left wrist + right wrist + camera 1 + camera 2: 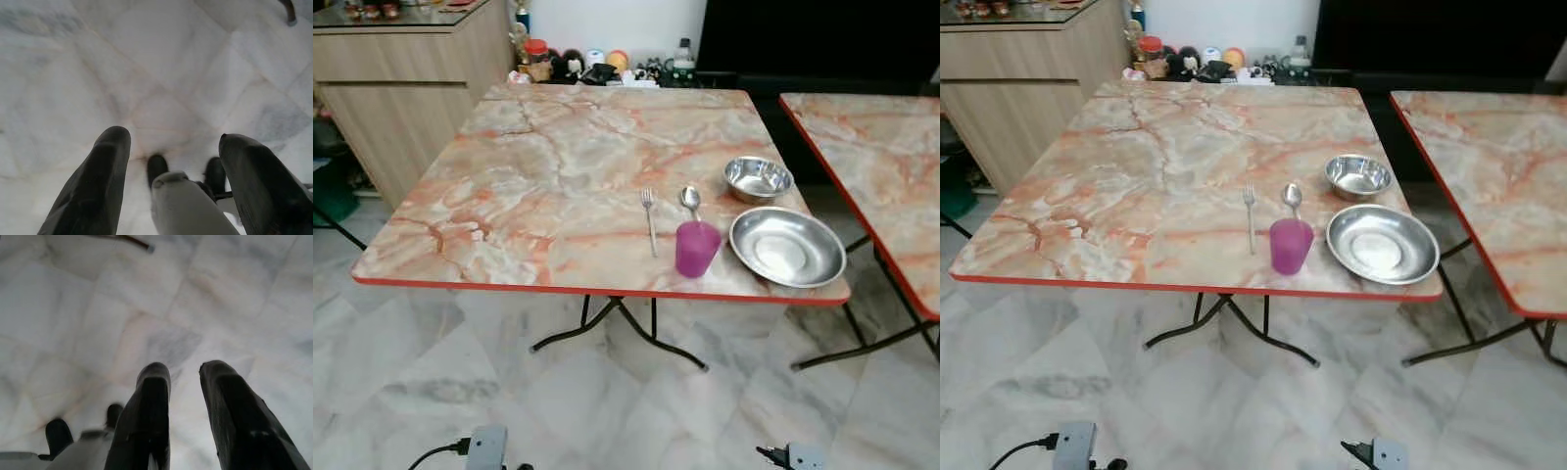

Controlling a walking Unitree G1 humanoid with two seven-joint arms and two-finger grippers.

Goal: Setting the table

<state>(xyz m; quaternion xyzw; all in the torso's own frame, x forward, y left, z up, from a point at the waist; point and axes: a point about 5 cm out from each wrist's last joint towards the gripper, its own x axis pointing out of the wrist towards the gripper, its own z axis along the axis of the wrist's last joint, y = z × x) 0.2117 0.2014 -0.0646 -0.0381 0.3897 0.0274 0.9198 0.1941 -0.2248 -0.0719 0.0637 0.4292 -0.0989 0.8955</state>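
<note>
Here, the left gripper (pixel 171 147) and right gripper (pixel 185 374) hang over the floor (pixel 146 73), fingers spread. The fork (pixel 649 217), spoon (pixel 691 201), purple cup (pixel 696 248), plate (pixel 787 246) and bowl (pixel 757 178) sit on the table (pixel 538 176).

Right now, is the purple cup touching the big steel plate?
Apart. In the right eye view, a strip of marble tabletop shows plainly between the purple cup and the rim of the steel plate.

The bench (pixel 538 176) top is glossy marble-patterned laminate with a red edge. Plate (pixel 787 247), bowl (pixel 758 179), fork (pixel 649 219) and spoon (pixel 691 201) are shiny metal. The cup (pixel 696 248) looks like translucent purple plastic. Floor (pixel 431 382): polished marble tile.
</note>
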